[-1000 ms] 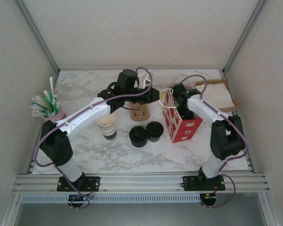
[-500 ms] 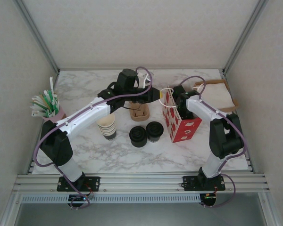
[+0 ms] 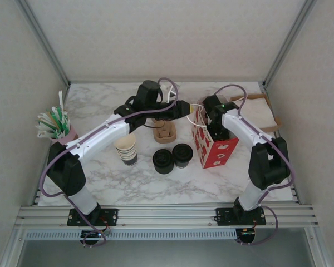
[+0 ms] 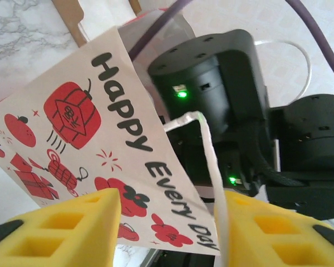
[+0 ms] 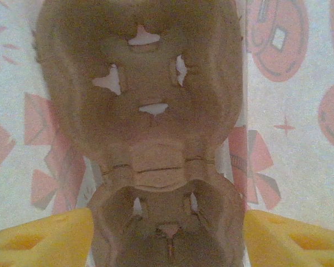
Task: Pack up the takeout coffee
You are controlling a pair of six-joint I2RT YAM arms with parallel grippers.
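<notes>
Far left on the marble table (image 3: 100, 183), a pink cup of straws (image 3: 57, 127) stands by the wall. Next along comes the stack of cream cups (image 3: 126, 149), then a brown pulp carrier (image 3: 164, 133) further back, under the left arm. In front of it sits the stack of black lids (image 3: 163, 161). Just beside that on the right is the takeout coffee (image 3: 182, 154), upright, lid on, out on the table just left of the red-and-white bag (image 3: 214, 149). The left gripper (image 3: 185, 109) hovers at the bag's top edge. Its wrist view shows the jaws parted, with the bag's white handle (image 4: 210, 161) running loose between the yellow fingers (image 4: 55, 228), nothing pinched. The right gripper (image 5: 167, 239) points down into the bag, jaws wide and gripping nothing, with a second carrier (image 5: 150, 111) lying inside below it. Far right, pale napkins (image 3: 259, 114).
</notes>
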